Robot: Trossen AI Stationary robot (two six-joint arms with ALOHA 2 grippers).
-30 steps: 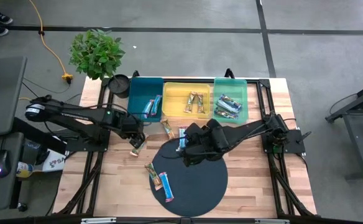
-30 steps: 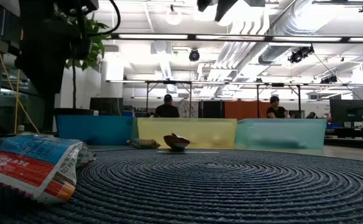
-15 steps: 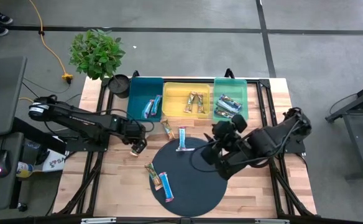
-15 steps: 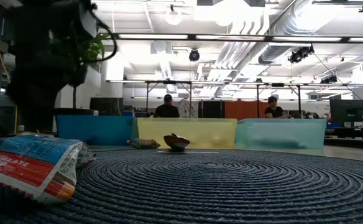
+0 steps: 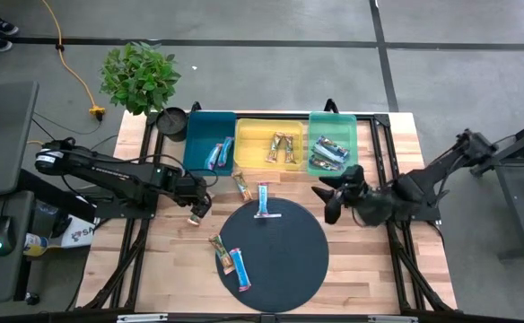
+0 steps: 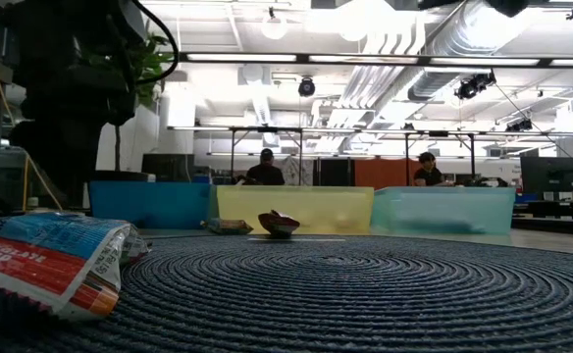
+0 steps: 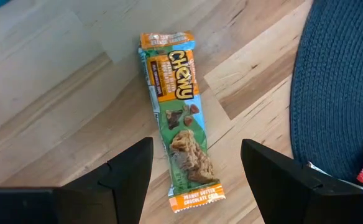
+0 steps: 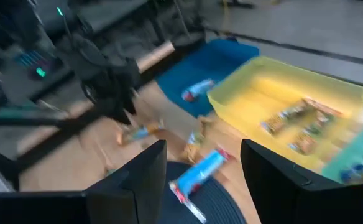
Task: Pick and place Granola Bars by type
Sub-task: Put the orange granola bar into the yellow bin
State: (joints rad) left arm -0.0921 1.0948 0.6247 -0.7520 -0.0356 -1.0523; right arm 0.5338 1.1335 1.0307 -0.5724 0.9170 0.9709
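Your left gripper [image 7: 194, 180] hangs just over a green granola bar [image 7: 180, 121] on the bare wood; its wrapper has orange ends, a "Chewy" logo and a picture of the bar. The fingers stand apart on either side of the bar and hold nothing. In the high view that bar [image 5: 197, 210] lies at about 10 o'clock off the round dark mat [image 5: 284, 260], just outside its edge.

On the mat, you have a blue bar [image 5: 263, 200] at 12 o'clock, near the rim, and a brown bar [image 5: 217, 246] beside another blue bar [image 5: 240, 266] at 8 to 9 o'clock. In the low view the closest bar [image 6: 46, 263] fills the corner with a crinkled blue, white and red wrapper. One more brown bar [image 5: 242, 187] lies on the wood between the mat and the trays.

Your right gripper [image 5: 327, 199] hovers at 2 o'clock off the mat, beyond its rim, fingers spread and empty, with the arm stretching off toward the table's right edge.

Farther back stand three trays side by side: the teal tray [image 5: 193, 148] with blue bars, the yellow tray [image 5: 248, 144] with brown bars, and the green tray [image 5: 350, 135] with silvery bars. A potted plant [image 5: 139, 77] sits beyond the teal tray's corner. In the low view, two people [image 6: 263, 172] sit in the room behind.
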